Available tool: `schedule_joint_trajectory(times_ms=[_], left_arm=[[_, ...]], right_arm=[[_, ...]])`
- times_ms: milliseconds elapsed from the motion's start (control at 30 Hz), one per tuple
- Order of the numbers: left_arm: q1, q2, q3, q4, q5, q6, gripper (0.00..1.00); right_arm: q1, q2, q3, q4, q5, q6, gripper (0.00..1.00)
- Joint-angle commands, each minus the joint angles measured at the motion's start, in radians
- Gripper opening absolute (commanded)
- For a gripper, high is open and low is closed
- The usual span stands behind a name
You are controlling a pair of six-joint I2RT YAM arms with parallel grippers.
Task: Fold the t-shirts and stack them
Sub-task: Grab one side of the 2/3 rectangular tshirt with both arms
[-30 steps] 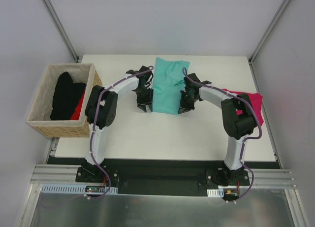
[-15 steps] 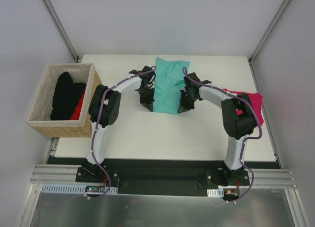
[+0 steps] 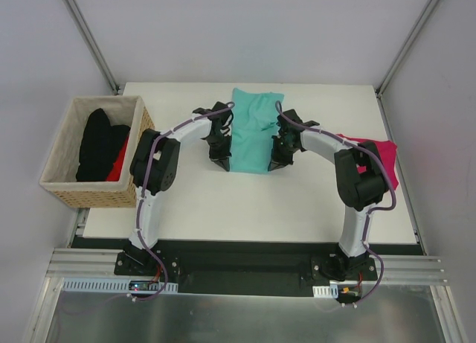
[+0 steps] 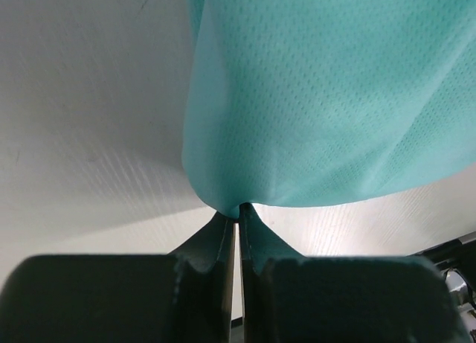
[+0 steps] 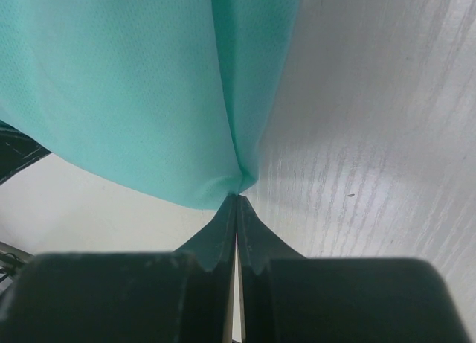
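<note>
The teal t-shirt point(image 4: 335, 97) runs off the top edge in both wrist views. The right arm point(image 3: 361, 181) hides part of the pink t-shirt point(image 3: 387, 153). Only a sliver of the red garment point(image 3: 117, 168) in the basket point(image 3: 97, 199) shows.

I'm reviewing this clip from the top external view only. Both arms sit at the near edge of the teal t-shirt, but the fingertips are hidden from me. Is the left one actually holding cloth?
Observer: Yes. The left wrist view shows the left end effector shut on a pinch of the teal t-shirt.
Operator: And the right one?
Observer: The same. In its wrist view the right end effector is shut on a bunched fold of the shirt's edge.
Operator: Is anything else caught in either one?
Observer: No, only teal cloth meets the fingertips in both wrist views. Up close it is a fine mesh knit.
</note>
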Motion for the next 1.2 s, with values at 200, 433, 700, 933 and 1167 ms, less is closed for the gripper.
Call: schedule_joint_trajectory(times_ms=[200, 433, 700, 933, 1167], left_arm=[[-0.008, -0.142, -0.044, -0.029, -0.001, 0.011, 0.0], [-0.008, -0.176, -0.076, -0.034, 0.002, 0.016, 0.0], [-0.024, -0.217, -0.122, -0.034, -0.007, 0.016, 0.0], [-0.059, -0.271, -0.193, -0.035, -0.027, -0.005, 0.0], [-0.093, -0.302, -0.269, -0.032, -0.05, -0.022, 0.0]], right_arm=[[0.039, -0.047, 0.016, -0.014, 0.009, 0.046, 0.01], [0.088, -0.072, 0.011, -0.027, 0.026, 0.07, 0.01], [0.139, -0.114, -0.032, -0.021, 0.05, 0.102, 0.01], [0.185, -0.164, -0.095, -0.008, 0.084, 0.138, 0.01], [0.225, -0.18, -0.142, 0.012, 0.107, 0.173, 0.01]])
